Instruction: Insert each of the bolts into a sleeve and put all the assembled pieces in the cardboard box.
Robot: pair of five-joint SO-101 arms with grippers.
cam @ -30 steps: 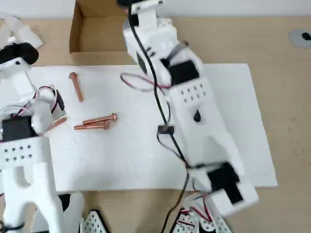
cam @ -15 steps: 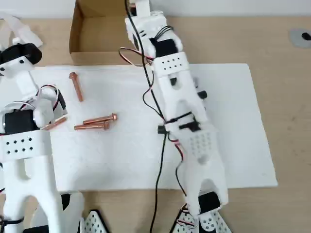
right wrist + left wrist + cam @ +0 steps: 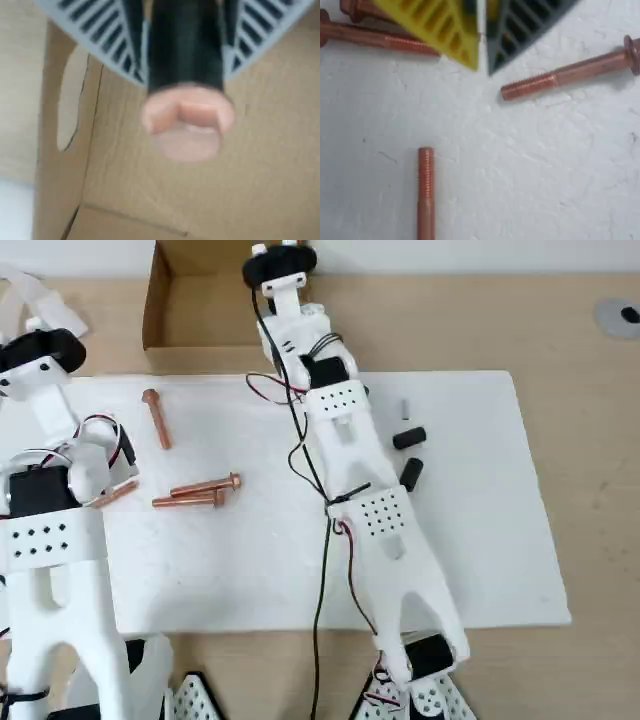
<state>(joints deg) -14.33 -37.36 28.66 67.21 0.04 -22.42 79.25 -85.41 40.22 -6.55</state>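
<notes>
Ok, right claw (image 3: pixel 185 50) pinches a sleeved bolt (image 3: pixel 186 80), head out, over the box (image 3: pixel 152 310) at the desk's (image 3: pixel 590 440) far edge. Left claw (image 3: pixel 482 65) hangs low over the mat's (image 3: pixel 250 560) left edge, tips pressed together on nothing. Loose bolts (image 3: pixel 205 485) lie on the mat's left half, spare sleeves (image 3: pixel 408 438) toward its far right. Mat is white and rough-textured, centred on the desk; desk is light wood.

Bright, even light covers the white mat (image 3: pixel 500 540); the copper bolts (image 3: pixel 570 74) cast only faint, soft-edged shadows on it.
</notes>
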